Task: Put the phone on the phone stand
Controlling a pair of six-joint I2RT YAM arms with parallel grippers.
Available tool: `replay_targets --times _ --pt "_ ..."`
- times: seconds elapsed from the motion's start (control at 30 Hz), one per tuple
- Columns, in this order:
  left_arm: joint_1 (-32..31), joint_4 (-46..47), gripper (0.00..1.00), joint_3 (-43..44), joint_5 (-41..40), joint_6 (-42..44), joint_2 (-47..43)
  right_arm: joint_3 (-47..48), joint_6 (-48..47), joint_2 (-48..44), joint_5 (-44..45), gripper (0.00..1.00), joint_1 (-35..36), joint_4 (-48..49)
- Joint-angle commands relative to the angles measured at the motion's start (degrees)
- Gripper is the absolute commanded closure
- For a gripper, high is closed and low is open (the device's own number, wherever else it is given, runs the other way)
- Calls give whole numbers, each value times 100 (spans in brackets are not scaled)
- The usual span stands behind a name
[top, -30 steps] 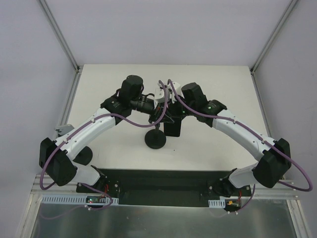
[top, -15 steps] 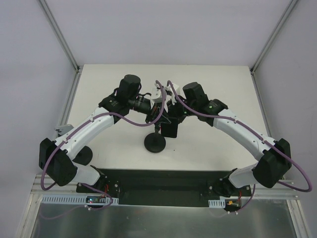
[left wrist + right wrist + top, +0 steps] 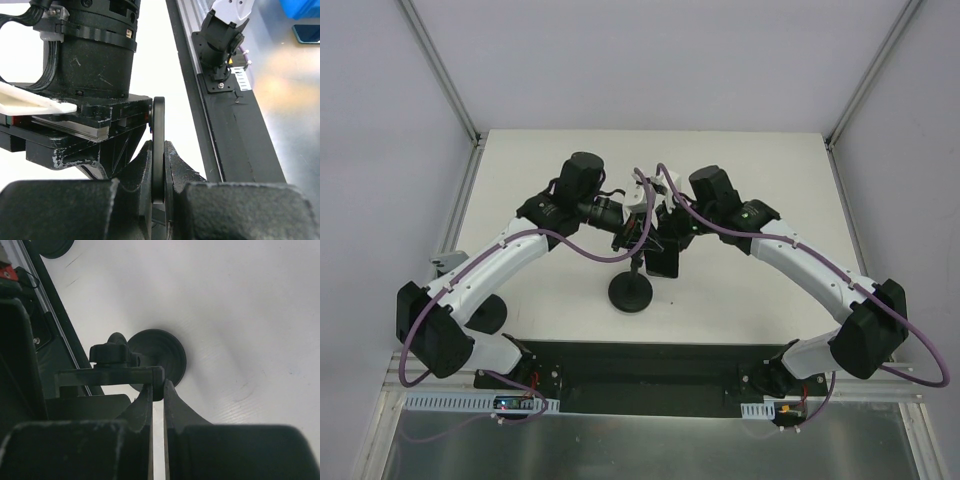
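Observation:
The phone stand has a round black base on the white table and a thin post rising between my two grippers. My left gripper is shut on the phone, which is edge-on in the left wrist view. My right gripper is shut on the upper part of the stand. In the right wrist view the fingertips pinch a thin black edge under the stand's cradle bar and knob. The base lies beyond.
A second round black base sits under my left arm and also shows in the right wrist view. A black mounting strip runs along the near edge. The right arm's base bracket shows beyond the table edge.
The stand's base has slid a little toward the near edge and left. The phone has moved left and nearer the post. Both grippers have shifted slightly left, and both stay shut.

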Motion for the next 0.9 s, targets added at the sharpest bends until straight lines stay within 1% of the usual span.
replay_targets --times 0.0,0.37,0.43,0.47,0.5,0.53,0.57,0.6,0.63,0.67,0.7,0.73,0.77,0.8,0.83,0.87 --pt "147 -87 100 24 -992 542 -432 303 15 -389 -413 99 -65 -66" --pt "147 -184 100 -38 -1247 533 -652 337 -82 -389 17 99 -101 -260" --pt "138 -167 100 -21 -1554 419 -652 382 -3 -345 227 100 -92 -339" --pt "60 -149 100 -12 -1816 358 -669 382 58 -345 559 100 -57 -339" --pt "-28 -79 100 -29 -2741 236 -695 347 251 -397 789 100 -48 -261" --pt "-150 -52 100 -64 -3333 200 -739 303 357 -441 1043 100 65 -208" --pt "-482 -17 100 -82 -4009 138 -748 189 532 -494 1759 99 153 -120" --pt "-677 44 100 -99 -4964 -63 -748 136 943 -607 2219 99 259 89" --pt "-844 393 100 -195 -6871 -247 -714 83 1260 -652 2685 100 521 161" --pt "-1020 492 100 -222 -7934 -493 -678 48 1594 -687 3890 100 680 214" --pt "-1144 528 100 -249 -8632 -1113 -661 -109 1893 -757 4389 100 864 310" --pt "-1171 519 100 -345 -9614 -1476 -678 -198 2670 -801 4856 100 1249 355" --pt "-1189 519 100 -450 -9841 -1767 -730 -294 2948 -828 5487 100 1427 451" --pt "-1215 536 100 -686 -10052 -2318 -800 -434 3264 -828 5702 100 1585 609" --pt "-1215 537 100 -784 -10237 -2549 -888 -453 3633 -793 5913 100 1874 680" --pt "-1215 571 100 -855 -10334 -2700 -924 -471 3810 -758 6141 100 2007 802"
